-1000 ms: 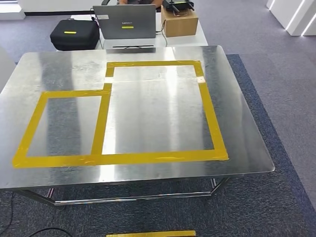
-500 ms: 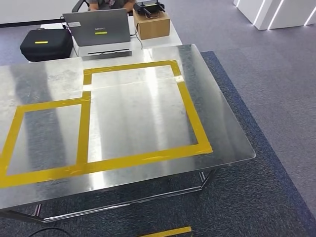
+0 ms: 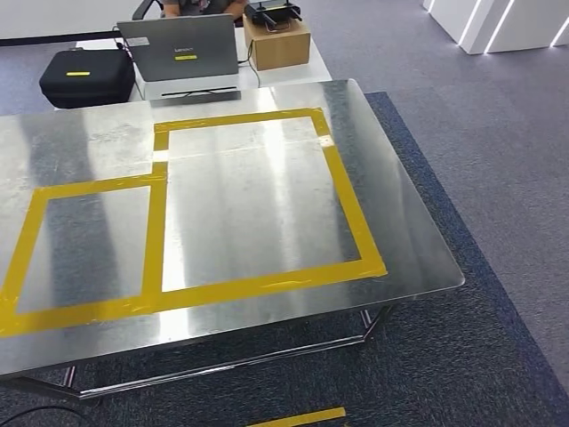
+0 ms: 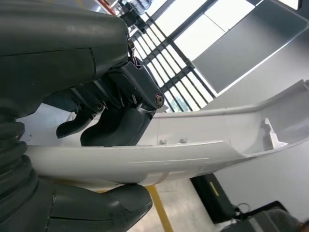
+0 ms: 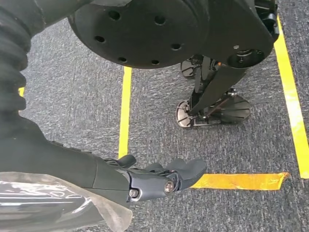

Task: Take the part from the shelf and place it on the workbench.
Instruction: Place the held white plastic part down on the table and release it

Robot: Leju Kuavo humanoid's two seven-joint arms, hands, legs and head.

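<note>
The left hand (image 4: 109,125) is clamped on the white part (image 4: 175,159); the right hand (image 5: 160,179) hangs open, nothing held. With the bench (image 3: 403,222) ahead, the long part's free end could be knocked on its edge.

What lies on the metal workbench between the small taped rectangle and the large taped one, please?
In the head view, only a shared strip of yellow tape separates the small rectangle from the large rectangle; the workbench carries nothing else there.

Part (image 4: 189,154): long white moulded plastic piece, glossy, shallow-channelled, lying lengthwise and roughly level, extending well past the left hand (image 4: 91,145) gripping it. Dark fingers (image 4: 116,121) are pressing on one face, thick thumb under the other. Table (image 3: 416,240): bare shiny metal top carrying yellow-taped rectangles.
</note>
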